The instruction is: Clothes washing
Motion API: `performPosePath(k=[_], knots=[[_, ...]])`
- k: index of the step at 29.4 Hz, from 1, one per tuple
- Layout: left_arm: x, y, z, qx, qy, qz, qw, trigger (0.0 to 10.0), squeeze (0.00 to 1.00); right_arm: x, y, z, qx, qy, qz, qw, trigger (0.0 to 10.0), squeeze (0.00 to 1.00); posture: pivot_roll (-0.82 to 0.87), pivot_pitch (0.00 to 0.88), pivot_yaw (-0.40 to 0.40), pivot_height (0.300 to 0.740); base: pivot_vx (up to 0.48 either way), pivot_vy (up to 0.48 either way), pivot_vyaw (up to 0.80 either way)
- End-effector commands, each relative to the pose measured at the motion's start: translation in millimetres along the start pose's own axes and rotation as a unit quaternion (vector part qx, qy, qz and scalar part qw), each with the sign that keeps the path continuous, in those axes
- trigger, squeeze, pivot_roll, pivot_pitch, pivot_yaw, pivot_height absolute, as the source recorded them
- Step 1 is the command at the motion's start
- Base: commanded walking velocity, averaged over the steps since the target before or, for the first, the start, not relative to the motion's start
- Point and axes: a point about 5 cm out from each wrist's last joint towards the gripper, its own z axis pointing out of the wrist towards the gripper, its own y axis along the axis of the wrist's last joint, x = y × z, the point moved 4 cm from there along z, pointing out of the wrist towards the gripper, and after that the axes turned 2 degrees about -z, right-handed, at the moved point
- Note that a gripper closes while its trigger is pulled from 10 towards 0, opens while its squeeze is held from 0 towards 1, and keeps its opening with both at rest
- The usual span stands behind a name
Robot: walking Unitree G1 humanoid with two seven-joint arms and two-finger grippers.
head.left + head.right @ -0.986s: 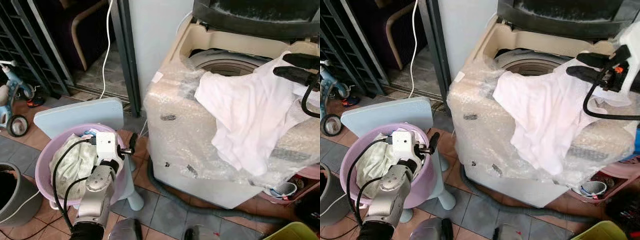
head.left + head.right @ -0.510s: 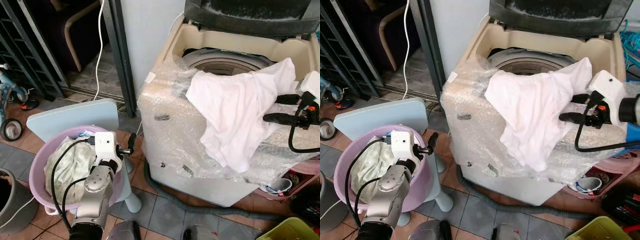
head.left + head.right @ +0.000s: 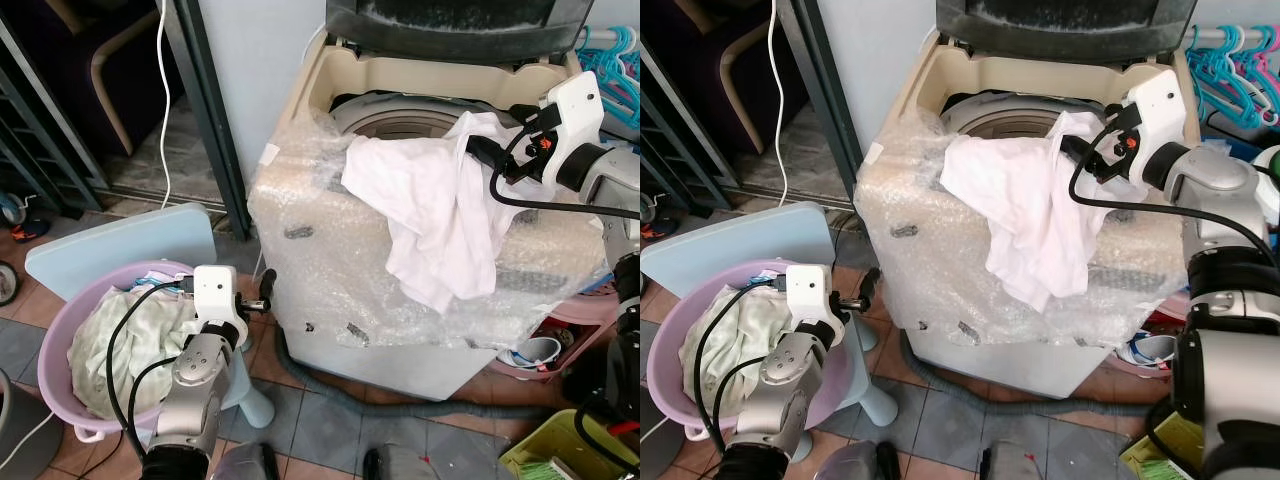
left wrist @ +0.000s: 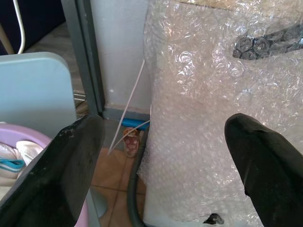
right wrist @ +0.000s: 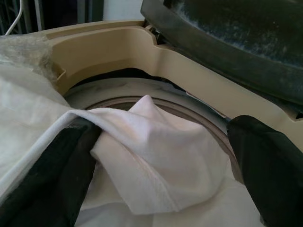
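Note:
A white garment point(image 3: 430, 200) lies draped over the bubble-wrapped front of the top-loading washing machine point(image 3: 330, 250), its upper corner at the rim of the open drum point(image 3: 400, 122). My right gripper point(image 3: 482, 152) is at that corner, open. In the right wrist view the cloth point(image 5: 142, 142) lies over one finger point(image 5: 47, 179) and bunches between the two. My left gripper point(image 3: 262, 293) hangs open beside a pink basin point(image 3: 60, 340) of pale clothes point(image 3: 130, 335), facing the machine's side point(image 4: 199, 118).
The basin sits on a light blue stool point(image 3: 110, 250). The machine's dark lid point(image 3: 450, 20) stands raised. A grey hose point(image 3: 330, 370) runs on the tiled floor. Turquoise hangers point(image 3: 610, 45), a yellow-green basket point(image 3: 570, 450) and a dark door frame point(image 3: 200, 110) surround the spot.
The view has shifted right. My right gripper has moved from the machine's front right edge to the drum rim, pushing the garment's corner up and bunching it. The left arm stays put.

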Motion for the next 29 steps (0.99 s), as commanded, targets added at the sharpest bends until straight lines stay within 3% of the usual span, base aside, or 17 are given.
performPosePath(k=[1, 2, 7, 8, 9, 10, 11, 13, 19, 21, 24, 27, 28, 29], knots=[[2.7, 0, -0.3, 0.001, 0.005, 0.005, 1.0, 10.0, 0.0, -13.6, 22, 2.3, -0.047, -0.056, -0.005, 0.997, 10.0, 1.0, -0.08, 0.073, 0.054, 0.74, 0.0, 0.0, 0.0], [2.8, 1, -0.3, 0.001, 0.006, 0.006, 1.0, 10.0, 0.0, -18.7, 38, 2.0, -0.083, -0.073, 0.003, 0.994, 10.0, 1.0, -0.08, 0.072, 0.052, 0.74, 0.0, 0.0, 0.0], [3.1, 0, -0.7, 0.002, 0.006, 0.005, 1.0, 10.0, 0.0, -13.1, 46, -0.8, -0.094, -0.033, -0.002, 0.995, 10.0, 1.0, -0.08, 0.072, 0.051, 0.74, 0.0, 0.0, 0.0], [2.9, -1, -1.2, 0.003, 0.006, 0.005, 1.0, 10.0, 0.0, -3.6, 40, -7.1, -0.08, 0.021, -0.025, 0.996, 10.0, 0.78, -0.09, 0.071, 0.051, 0.74, 0.0, 0.0, 0.0], [2.9, -2, -1.3, 0.003, 0.006, 0.005, 1.0, 10.0, 0.0, 0.9, 36, -10.8, -0.071, 0.046, -0.029, 0.996, 10.0, 0.67, -0.09, 0.072, 0.051, 0.74, 0.0, 0.0, 0.0], [2.8, -2, -1.4, 0.004, 0.006, 0.005, 1.0, 10.0, 0.0, 4.6, 33, -15.8, -0.066, 0.067, -0.039, 0.995, 10.0, 0.33, -0.09, 0.073, 0.052, 0.74, 0.0, 0.0, 0.0], [2.8, -2, -1.4, 0.004, 0.006, 0.004, 1.0, 10.0, 0.0, 6.9, 31, -18.9, -0.063, 0.08, -0.044, 0.994, 10.0, 0.2, -0.09, 0.073, 0.052, 0.74, 0.0, 0.0, 0.0], [2.7, -1, -1.3, 0.004, 0.005, 0.005, 1.0, 10.0, 0.0, 4.0, 30, -29.6, -0.058, 0.089, -0.054, 0.993, 10.0, 0.01, -0.09, 0.075, 0.057, 0.74, 0.0, 0.0, 0.0], [3.3, -1, -0.6, 0.006, 0.001, 0.008, 1.0, 10.0, 0.0, -3.3, 14, -67.2, 0.031, 0.157, -0.102, 0.982, 10.0, 0.0, -0.1, 0.078, 0.064, 0.74, 0.0, 0.0, 0.0], [3.8, -1, 0.0, 0.006, 0.001, 0.009, 1.0, 10.0, 0.0, -9.1, 13, -86.3, 0.061, 0.18, -0.098, 0.977, 10.0, 0.0, -0.1, 0.078, 0.065, 0.74, 0.0, 0.0, 0.0], [3.2, -2, 0.4, 0.007, 0.0, 0.008, 1.0, 10.0, 0.0, -9.9, 18, -91.9, 0.056, 0.19, -0.073, 0.977, 10.0, 0.0, -0.11, 0.078, 0.066, 0.74, 0.0, 0.0, 0.0], [-0.6, -2, 1.2, 0.007, -0.003, 0.006, 1.0, 10.0, 0.0, 13.5, 13, -98.9, 0.066, 0.256, -0.043, 0.964, 10.0, 0.0, -0.12, 0.076, 0.067, 0.74, 0.0, 0.0, 0.0], [-0.6, -2, 1.2, 0.007, -0.003, 0.006, 1.0, 10.0, 0.0, 13.5, 13, -98.9, 0.066, 0.256, -0.043, 0.964, 10.0, 0.0, -0.12, 0.076, 0.067, 0.74, 0.0, 0.0, 0.0], [-2.4, -2, 1.8, 0.007, -0.005, 0.005, 1.0, 10.0, 0.0, 25.0, 3, -97.4, 0.073, 0.265, -0.039, 0.961, 10.0, 0.0, -0.12, 0.075, 0.068, 0.74, 0.0, 0.0, 0.0]])
